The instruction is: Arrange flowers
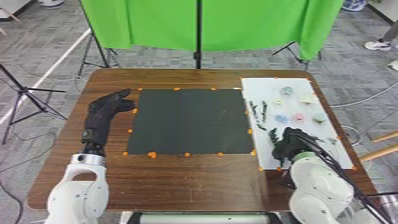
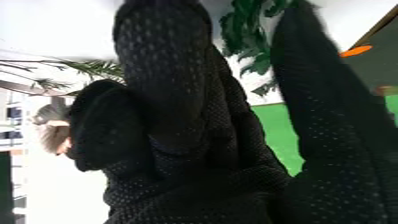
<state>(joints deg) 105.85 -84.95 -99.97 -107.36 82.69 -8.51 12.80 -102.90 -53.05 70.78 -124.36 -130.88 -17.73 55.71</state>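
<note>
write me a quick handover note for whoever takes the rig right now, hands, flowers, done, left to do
Left hand: open, beside the dark mat's left edge.
Right hand: fingers partly curled, at the near part of the white board, by green sprigs.
Flowers: pale blooms on the white board, beyond the right hand.
Done: no arrangement visible yet.
Left: arranging flowers and sprigs, probably on the dark mat.
</note>
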